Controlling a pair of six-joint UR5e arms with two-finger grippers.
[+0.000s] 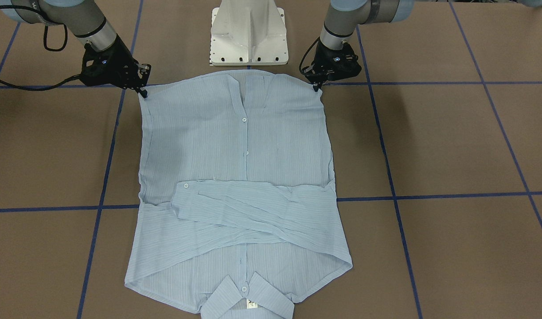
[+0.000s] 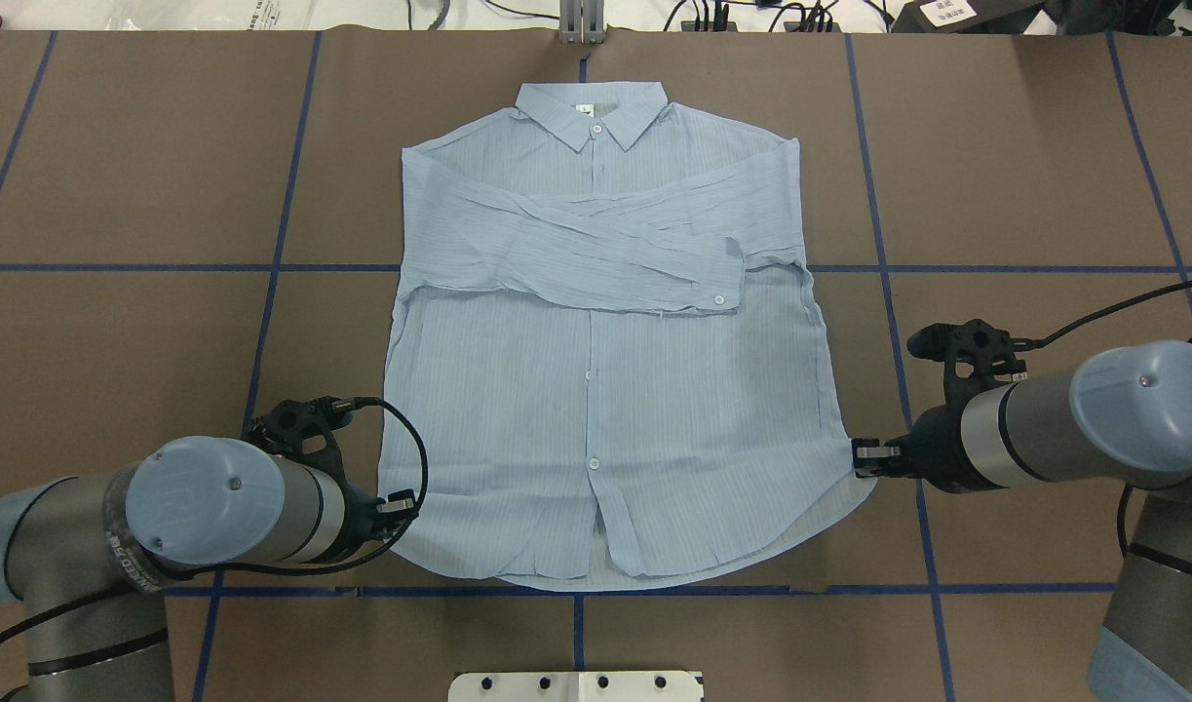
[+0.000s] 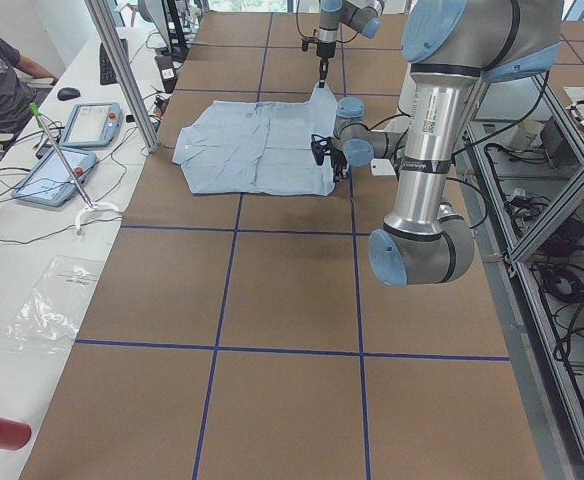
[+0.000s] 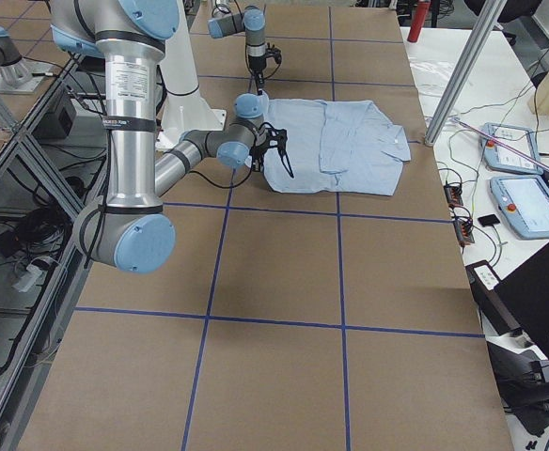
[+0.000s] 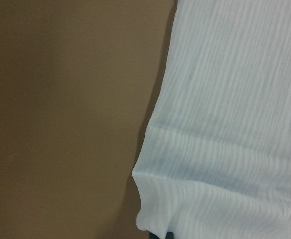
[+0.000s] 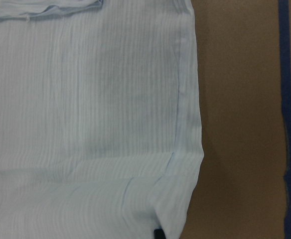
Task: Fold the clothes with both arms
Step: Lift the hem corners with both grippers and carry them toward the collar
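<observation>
Two black grippers each pinch a bottom corner of the shirt. The left gripper [image 2: 402, 507] is at the lower left of the overhead view, closed on the hem corner there. The right gripper [image 2: 861, 458] is at the right of that view, closed on the other hem corner, and the cloth puffs up a little by its tips. The light blue shirt [image 2: 596, 390] lies flat in the middle of the picture, front side up and buttoned. Its collar [image 2: 592, 112] is at the top, far from the grippers. Both sleeves [image 2: 576, 249] are folded across the chest, one over the other, with one cuff [image 2: 722, 283] on the right. Under the shirt is the brown table [image 2: 118, 175] with blue tape lines [image 2: 167, 266]. The robot's white base [image 1: 249, 33] stands just behind the hem.
</observation>
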